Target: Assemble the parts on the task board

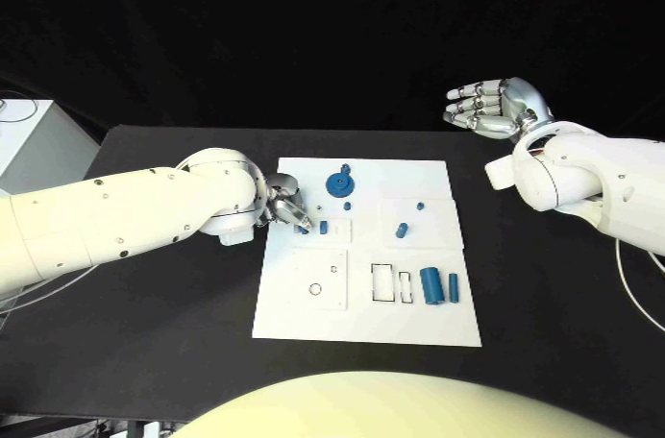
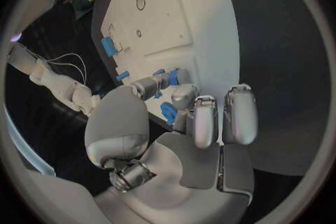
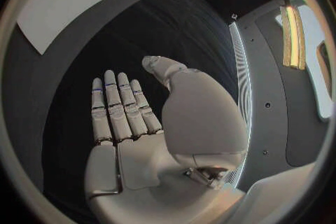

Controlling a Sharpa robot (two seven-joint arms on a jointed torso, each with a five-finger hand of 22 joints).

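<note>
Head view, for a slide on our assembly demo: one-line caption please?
Left robot hand pinches a small blue part at the white task board; right robot hand hangs open, away.

Left robot hand (image 1: 287, 207) pinches blue part (image 1: 304, 229) over task board (image 1: 367, 313).

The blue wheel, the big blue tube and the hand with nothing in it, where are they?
blue wheel (image 1: 339, 183): head view, its round face.
big blue tube (image 1: 432, 285): head view, mid-length.
right hand (image 1: 493, 105): head view, the palm's middle.

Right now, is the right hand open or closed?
Open. The right hand holds nothing; its fingers lie straight, above the bare black table.
</note>
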